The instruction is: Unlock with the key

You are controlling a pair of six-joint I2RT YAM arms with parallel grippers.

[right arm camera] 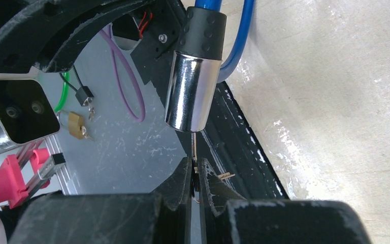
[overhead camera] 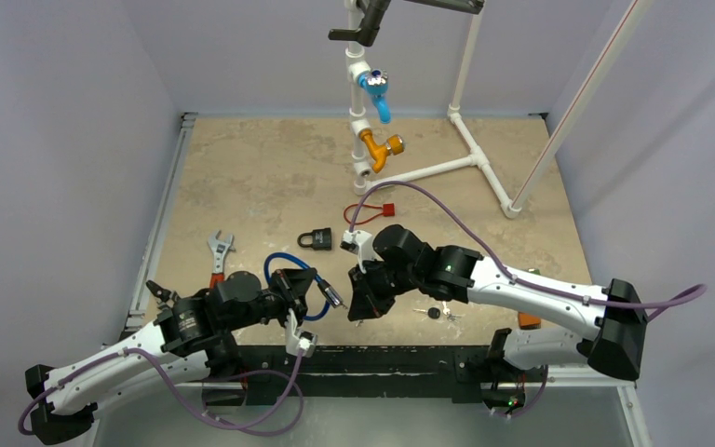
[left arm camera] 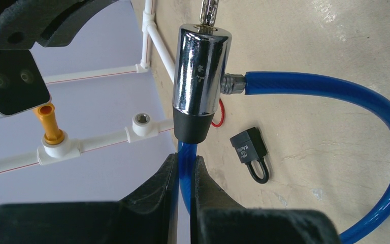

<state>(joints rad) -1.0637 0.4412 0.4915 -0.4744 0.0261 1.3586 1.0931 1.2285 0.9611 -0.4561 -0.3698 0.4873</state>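
The right end effector (right arm camera: 195,175) is clenched on the key (right arm camera: 194,145), whose blade runs straight up into the end of the chrome lock barrel (right arm camera: 190,91). The left end effector (left arm camera: 185,173) is clamped on the blue cable (left arm camera: 335,86) just below that barrel, holding the lock up near the front edge of the table (overhead camera: 270,168). Insertion looks unfinished, though I cannot tell how deep. Pushing the key fully in, the turn and pulling the cable free are left, since both cable ends sit in the barrel.
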